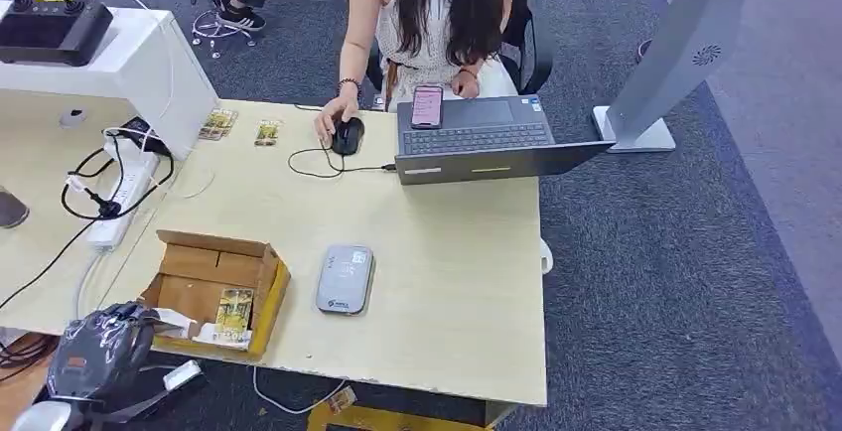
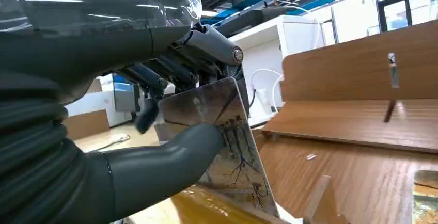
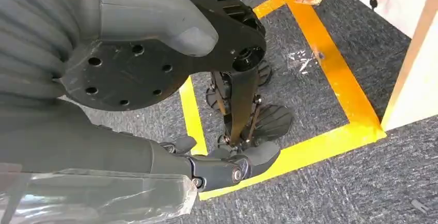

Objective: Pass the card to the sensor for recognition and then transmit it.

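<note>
The robot's left hand [image 1: 99,352] reaches in at the near left corner of the pale wooden table [image 1: 447,282], at the open cardboard box [image 1: 213,287]. In the left wrist view the hand [image 2: 170,115] pinches a glossy card [image 2: 227,141] between thumb and dark fingers [image 2: 150,87], the card tilted up over the box floor. Another card [image 1: 234,312] lies in the box (its print too small to read). Just beside the box, toward the table's middle, rests the grey sensor [image 1: 345,278], flat and apart from the hand. The right hand [image 3: 227,164] hangs over grey carpet and yellow floor tape [image 3: 330,79], fingers apart and holding nothing. At the far edge a person [image 1: 437,14] sits at a laptop [image 1: 477,138] with a phone [image 1: 427,105] on it, 1 hand on a black mouse [image 1: 347,135]. 2 more cards [image 1: 241,128] lie near a white power strip [image 1: 124,198].
</note>
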`<state>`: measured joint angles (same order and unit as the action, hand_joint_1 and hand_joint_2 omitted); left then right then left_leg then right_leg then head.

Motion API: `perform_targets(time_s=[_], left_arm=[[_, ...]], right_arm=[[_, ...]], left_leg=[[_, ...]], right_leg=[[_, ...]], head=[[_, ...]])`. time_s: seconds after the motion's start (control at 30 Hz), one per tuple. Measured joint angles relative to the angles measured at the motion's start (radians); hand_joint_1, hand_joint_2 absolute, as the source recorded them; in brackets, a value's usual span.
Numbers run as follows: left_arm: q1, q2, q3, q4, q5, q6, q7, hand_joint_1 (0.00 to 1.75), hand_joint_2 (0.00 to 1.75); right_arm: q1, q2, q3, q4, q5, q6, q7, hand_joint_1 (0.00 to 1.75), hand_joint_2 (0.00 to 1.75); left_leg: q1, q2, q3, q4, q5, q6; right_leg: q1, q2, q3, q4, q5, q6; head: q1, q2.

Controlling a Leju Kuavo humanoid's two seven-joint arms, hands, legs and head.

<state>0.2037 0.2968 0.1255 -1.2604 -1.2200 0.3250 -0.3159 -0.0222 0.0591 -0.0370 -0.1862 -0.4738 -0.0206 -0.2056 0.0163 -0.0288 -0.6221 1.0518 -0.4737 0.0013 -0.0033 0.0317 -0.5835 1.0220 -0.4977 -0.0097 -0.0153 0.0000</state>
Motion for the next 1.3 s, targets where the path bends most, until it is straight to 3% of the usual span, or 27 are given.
perform_targets(time_s=[0.23,0.6,0.83,0.93,1.07,1.2,1.3], left_arm=[[-0.006,0.000,0.000,0.018,-0.001,0.011,0.002,1.75,1.75],[-0.031,-0.006,0.000,0.051,-0.021,0.085,0.018,1.75,1.75],[-0.064,-0.019,0.000,0.003,-0.029,0.125,0.024,1.75,1.75],[-0.106,-0.026,-0.023,-0.078,-0.044,0.083,0.066,1.75,1.75],[-0.238,-0.035,-0.103,-0.166,-0.076,-0.015,0.140,1.75,1.75],[-0.429,-0.036,-0.191,-0.175,-0.098,-0.099,0.214,1.75,1.75],[-0.567,-0.036,-0.243,-0.149,-0.115,-0.151,0.238,1.75,1.75]], right_arm=[[0.000,-0.003,0.000,0.000,0.002,0.000,0.003,0.00,1.75],[-0.001,-0.006,0.000,0.000,0.011,0.000,0.004,0.00,1.75],[-0.002,-0.006,0.001,0.000,0.031,0.007,0.003,0.00,1.75],[-0.003,-0.006,0.002,0.000,0.042,0.021,0.003,0.00,1.75],[-0.011,-0.006,0.014,0.000,0.057,0.035,0.003,0.00,1.75],[-0.014,-0.006,0.028,0.000,0.079,0.041,0.007,0.00,1.75],[-0.019,-0.006,0.039,0.000,0.094,0.044,0.018,0.00,1.75]], left_leg=[[0.000,0.000,0.000,0.000,0.000,0.000],[0.000,0.000,0.000,0.000,0.000,0.000],[0.000,0.000,0.000,0.000,0.000,0.000],[0.000,-0.002,0.001,0.001,0.000,0.000],[0.000,-0.004,0.001,0.001,0.002,0.000],[0.000,-0.005,0.001,0.001,0.005,0.000],[0.000,-0.004,0.002,0.001,0.005,0.000]], right_leg=[[0.000,0.000,0.000,0.000,0.000,0.000],[0.000,0.000,0.000,0.000,0.000,0.000],[0.000,0.000,0.000,0.000,0.000,0.000],[0.000,-0.001,-0.002,0.000,0.000,0.000],[0.000,-0.004,0.002,0.000,0.002,0.000],[0.000,-0.005,0.002,0.000,0.004,0.001],[0.000,-0.004,0.002,0.000,0.005,0.000]], head=[[0.000,0.000],[0.000,0.000],[0.000,0.000],[0.000,0.000],[0.001,0.000],[0.000,0.000],[0.000,0.000]])
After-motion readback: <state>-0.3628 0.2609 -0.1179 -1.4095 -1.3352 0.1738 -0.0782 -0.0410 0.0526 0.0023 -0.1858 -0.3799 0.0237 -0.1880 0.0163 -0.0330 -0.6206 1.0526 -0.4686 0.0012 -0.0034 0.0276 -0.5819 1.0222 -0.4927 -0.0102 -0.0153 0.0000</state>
